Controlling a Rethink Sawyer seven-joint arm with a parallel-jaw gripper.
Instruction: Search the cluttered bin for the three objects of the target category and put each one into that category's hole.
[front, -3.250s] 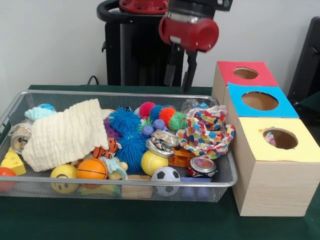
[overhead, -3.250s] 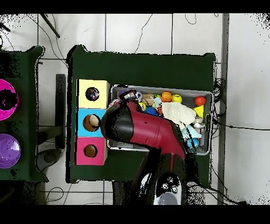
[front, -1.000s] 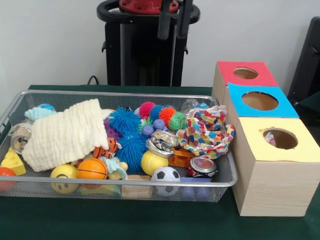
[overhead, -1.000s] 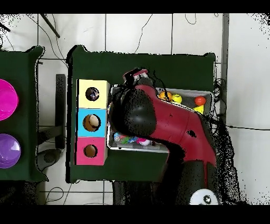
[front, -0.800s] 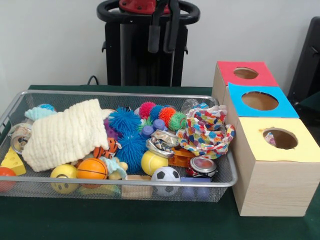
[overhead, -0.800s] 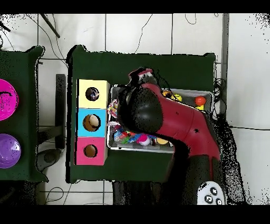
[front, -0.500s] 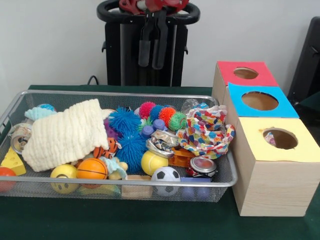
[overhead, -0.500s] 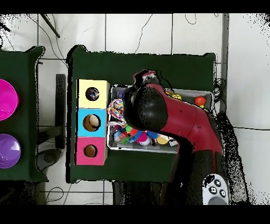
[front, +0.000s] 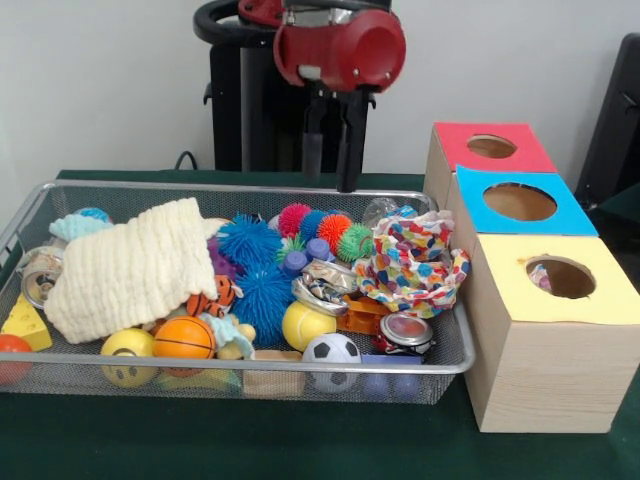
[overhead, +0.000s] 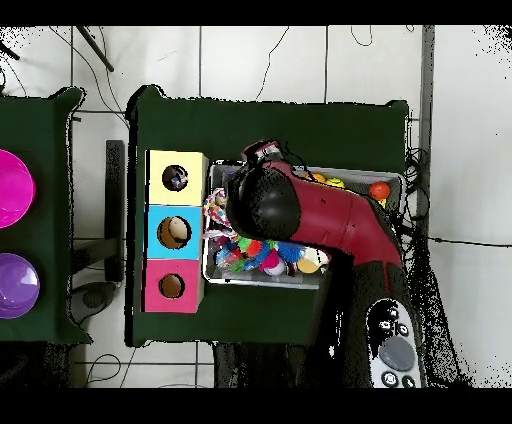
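Note:
My gripper (front: 329, 184) hangs open and holds nothing, high above the front part of the wire bin (front: 455, 345). The bin holds two blue spiky balls (front: 250, 243), a yellow ball (front: 306, 325), a soccer ball (front: 331, 350), a basketball (front: 183, 338), a cream cloth (front: 130, 268) and a colourful rope ring (front: 415, 262). To the right stand three wooden boxes with holes: red top (front: 490, 148), blue top (front: 520, 202), yellow top (front: 562, 278). In the overhead view the arm (overhead: 300, 215) covers most of the bin (overhead: 392, 180).
A yellow cheese wedge (front: 25, 322) and a red ball (front: 8, 356) lie at the bin's left end, a metal can (front: 36, 280) beside the cloth. Seen from overhead, the boxes (overhead: 176, 232) stand in a row left of the bin, with pink and purple bowls (overhead: 14, 190) on another table.
The gripper has risen a little and shifted slightly left, now hanging over the front of the bin. The toys have not moved.

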